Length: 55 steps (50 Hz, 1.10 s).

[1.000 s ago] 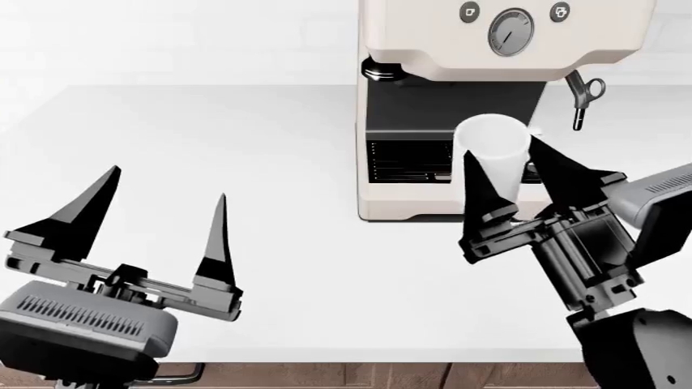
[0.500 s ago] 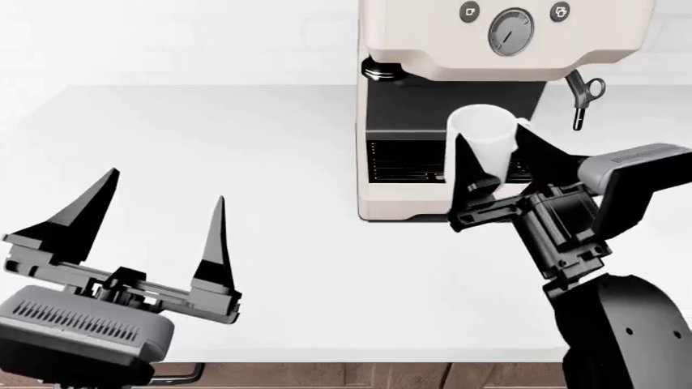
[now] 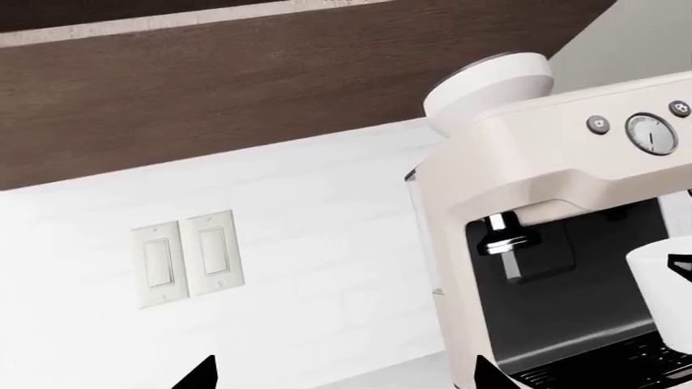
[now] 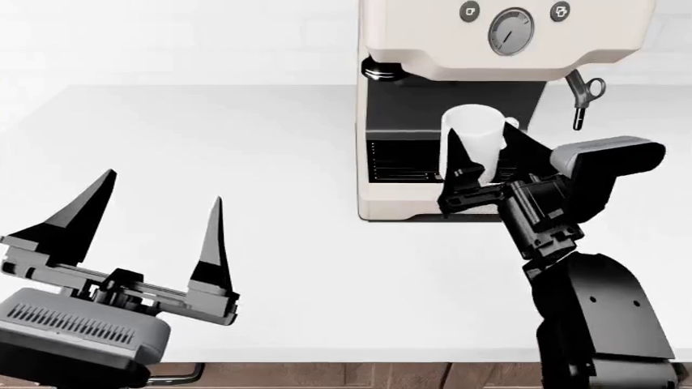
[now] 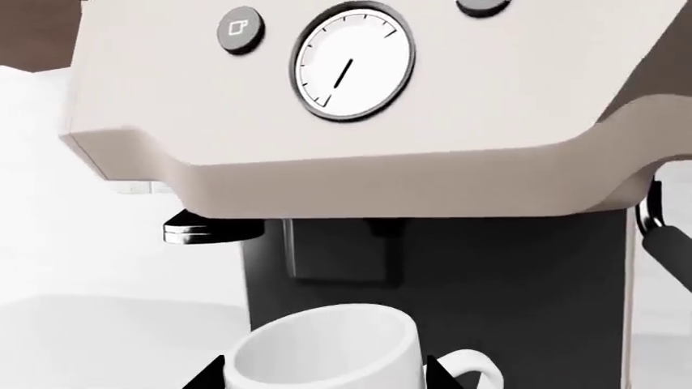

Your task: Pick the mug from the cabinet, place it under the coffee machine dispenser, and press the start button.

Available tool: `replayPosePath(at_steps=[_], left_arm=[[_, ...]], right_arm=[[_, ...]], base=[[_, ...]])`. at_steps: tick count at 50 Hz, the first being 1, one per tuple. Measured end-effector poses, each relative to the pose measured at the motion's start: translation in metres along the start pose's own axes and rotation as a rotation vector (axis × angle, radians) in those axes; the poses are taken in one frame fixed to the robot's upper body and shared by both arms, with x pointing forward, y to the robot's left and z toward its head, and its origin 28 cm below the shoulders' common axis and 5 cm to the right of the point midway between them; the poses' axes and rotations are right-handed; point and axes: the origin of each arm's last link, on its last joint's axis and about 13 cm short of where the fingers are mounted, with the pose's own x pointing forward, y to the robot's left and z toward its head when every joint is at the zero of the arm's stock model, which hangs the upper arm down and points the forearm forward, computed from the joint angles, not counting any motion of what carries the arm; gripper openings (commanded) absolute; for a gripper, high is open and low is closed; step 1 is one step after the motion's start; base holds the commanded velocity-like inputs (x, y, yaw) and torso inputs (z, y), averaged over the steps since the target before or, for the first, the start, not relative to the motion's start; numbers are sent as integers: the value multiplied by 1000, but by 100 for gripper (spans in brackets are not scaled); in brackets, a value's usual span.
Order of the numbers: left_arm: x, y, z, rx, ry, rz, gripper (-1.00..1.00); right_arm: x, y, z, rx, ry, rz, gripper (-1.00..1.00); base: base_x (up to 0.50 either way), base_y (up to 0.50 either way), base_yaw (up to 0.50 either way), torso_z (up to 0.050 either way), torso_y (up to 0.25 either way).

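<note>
I see bright, even, shadowless rendered light in every view, all sharp. The white counter (image 4: pixel 271 162) beyond my jaws is nearly washed out against the wall.

Plain white cylindrical mug (image 4: pixel 472 139) is showing no pattern. Cream espresso machine (image 4: pixel 433 40) is presenting a black recess (image 5: pixel 454 267), a black slotted drip tray (image 4: pixel 406 162), a white-faced round gauge (image 5: pixel 352 63) and grey buttons (image 5: pixel 240 28). Matte black right gripper (image 4: pixel 492 166) and matte black left gripper (image 4: pixel 146 223) are appearing against a pale white countertop (image 4: pixel 216 162). Dark brown wood cabinet (image 3: pixel 216 81) is sitting above a white wall with white switches (image 3: pixel 186 258).
</note>
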Motion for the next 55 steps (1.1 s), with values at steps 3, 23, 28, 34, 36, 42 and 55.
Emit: replayPosePath(at_steps=[3,23,28,34,36,42,55], left_arm=[[0,0,0,1,-1,-1,100],[-1,0,0,5,-3,0,100],[-1,0,0,5,-3,0,100],[-2,1,-1,5,-2,1,100],[-2,1,-1,5,-3,1,100],[-2,1,-1,5,-3,2,100],[-3,1,-1,6,-5,2,100]], right_arm=[[3,0,-3,2,4,-7,-100],[18,-3,-14,15,5,-60,-100],[21,-4,-15,14,5,-70,-100],[26,-4,-17,13,5,-79,-100],[28,-4,-18,13,5,-81,-100],[34,-5,-21,14,5,-92,-100],[49,-7,-28,14,5,-119,-100]], base=[[0,0,0,0,5],[0,0,0,0,0],[0,0,0,0,0],[0,0,0,0,0],[0,0,0,0,5],[0,0,0,0,0],[0,0,0,0,0]])
